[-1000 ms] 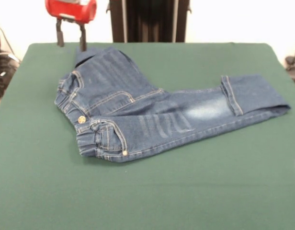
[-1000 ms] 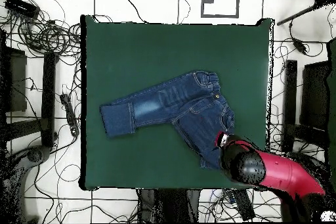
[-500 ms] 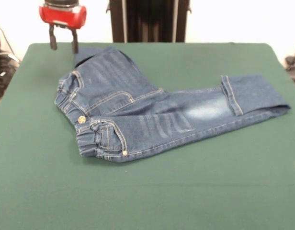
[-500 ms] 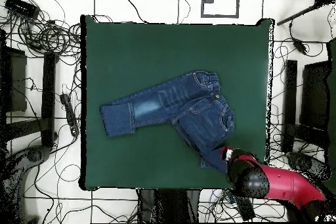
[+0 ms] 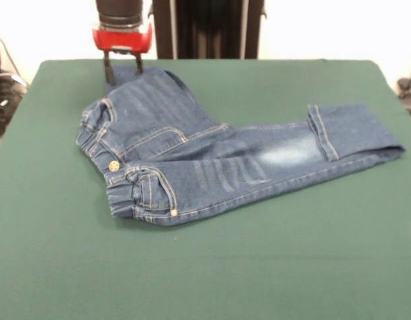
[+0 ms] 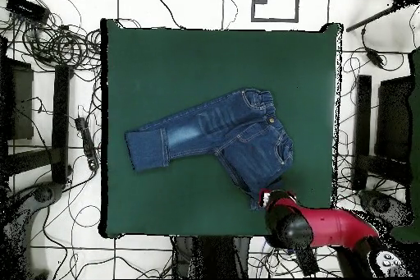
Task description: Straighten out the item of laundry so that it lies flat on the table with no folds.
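Presently, we find the small pair of dark blue denim jeans with faded whitish patches [image 5: 212, 160] [image 6: 220, 131] lying on the large dark green felt-topped counter [image 5: 212, 267] [image 6: 205, 63], one leg stretched out with its cuff turned back and the other leg folded under toward the counter's edge. We note the red and black gripper [image 5: 123, 67] [image 6: 267, 200] at the end of that folded leg, its jaws spread apart with one dark finger [image 5: 107, 68] on either side of the fabric.

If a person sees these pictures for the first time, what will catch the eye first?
First, the jeans, lying mid-table on the green table, one leg stretched sideways with its cuff folded back, the other bent toward the far edge. Next, the red gripper above that bent leg's end, jaws open.
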You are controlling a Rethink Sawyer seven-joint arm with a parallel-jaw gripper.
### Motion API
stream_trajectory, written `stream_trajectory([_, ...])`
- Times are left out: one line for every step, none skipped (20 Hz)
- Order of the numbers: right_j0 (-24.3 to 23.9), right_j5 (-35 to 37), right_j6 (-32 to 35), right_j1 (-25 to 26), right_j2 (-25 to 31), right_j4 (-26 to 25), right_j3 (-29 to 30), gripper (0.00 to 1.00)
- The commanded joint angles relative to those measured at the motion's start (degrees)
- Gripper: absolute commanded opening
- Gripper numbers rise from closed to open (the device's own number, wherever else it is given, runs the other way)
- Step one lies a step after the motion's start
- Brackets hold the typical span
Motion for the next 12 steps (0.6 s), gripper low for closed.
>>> stream_trajectory([6.32,-9.71,6.57,7.63,-2.06,-3.59,0.85,1.0])
stream_trajectory([6.72,-10.25,6.56,8.7,-2.51,-3.6,0.11,1.0])
stream_trajectory([7.27,-11.05,6.63,9.71,-3.15,-3.54,-0.68,1.0])
stream_trajectory([7.67,-11.7,6.6,10.87,-3.68,-3.5,-1.5,1.0])
stream_trajectory([8.2,-12.58,6.71,12.0,-4.4,-3.31,-2.27,1.0])
stream_trajectory([8.74,-13.46,6.82,13.14,-5.12,-3.13,-3.05,1.0])
stream_trajectory([8.96,-13.8,6.72,13.52,-5.44,-2.88,-3.36,1.0])
stream_trajectory([9.18,-14.15,6.61,13.89,-5.76,-2.62,-3.68,1.0])
stream_trajectory([9.19,-14.46,6.31,14.08,-5.84,-2.54,-3.8,1.0])
stream_trajectory([9.2,-14.77,6.01,14.27,-5.92,-2.46,-3.93,1.0])
stream_trajectory([9.2,-15.07,5.7,14.45,-6.01,-2.38,-4.06,1.0])
stream_trajectory([9.77,-16.52,5.39,14.37,-6.59,-2.7,-4.35,1.0])
